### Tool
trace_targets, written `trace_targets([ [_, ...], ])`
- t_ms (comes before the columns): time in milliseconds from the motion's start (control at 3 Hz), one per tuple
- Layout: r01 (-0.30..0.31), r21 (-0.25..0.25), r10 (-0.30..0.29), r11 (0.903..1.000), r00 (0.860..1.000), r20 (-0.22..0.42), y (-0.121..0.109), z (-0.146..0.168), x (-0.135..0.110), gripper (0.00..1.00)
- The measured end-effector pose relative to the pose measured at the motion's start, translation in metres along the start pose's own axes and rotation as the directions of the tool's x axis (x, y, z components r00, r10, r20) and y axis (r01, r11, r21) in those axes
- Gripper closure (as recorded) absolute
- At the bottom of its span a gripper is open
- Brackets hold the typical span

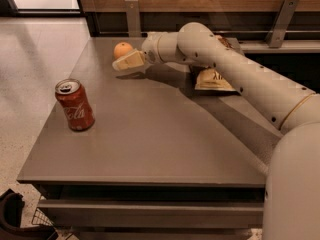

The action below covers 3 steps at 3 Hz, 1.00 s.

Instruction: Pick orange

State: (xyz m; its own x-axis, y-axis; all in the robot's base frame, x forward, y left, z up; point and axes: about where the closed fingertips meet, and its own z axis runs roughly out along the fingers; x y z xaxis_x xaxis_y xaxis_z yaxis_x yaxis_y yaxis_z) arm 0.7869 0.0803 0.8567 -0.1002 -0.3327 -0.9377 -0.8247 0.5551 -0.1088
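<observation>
The orange (122, 49) is a small round fruit lying at the far left part of the grey table (150, 139). My gripper (125, 62) reaches in from the right on a long white arm and sits just in front of the orange, right beside it. I cannot tell whether it touches the fruit. A red soda can (74, 104) stands upright near the table's left edge, well in front of the gripper.
A chip bag (214, 79) lies at the back right, partly hidden under my arm. A wooden wall with metal brackets (132, 15) runs behind the table. The floor drops off to the left of the table.
</observation>
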Motion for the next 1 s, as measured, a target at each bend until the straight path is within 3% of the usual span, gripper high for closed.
trace_targets([
  [333, -0.018, -0.049, 0.019, 0.9986, 0.999, 0.028, 0.01, 0.02, 0.001, 0.0],
  [667, -0.037, -0.079, 0.041, 0.9961, 0.998, 0.046, 0.019, 0.037, 0.003, 0.13],
  [1000, -0.039, -0.086, 0.043, 0.9955, 0.998, 0.046, 0.022, 0.04, 0.004, 0.44],
])
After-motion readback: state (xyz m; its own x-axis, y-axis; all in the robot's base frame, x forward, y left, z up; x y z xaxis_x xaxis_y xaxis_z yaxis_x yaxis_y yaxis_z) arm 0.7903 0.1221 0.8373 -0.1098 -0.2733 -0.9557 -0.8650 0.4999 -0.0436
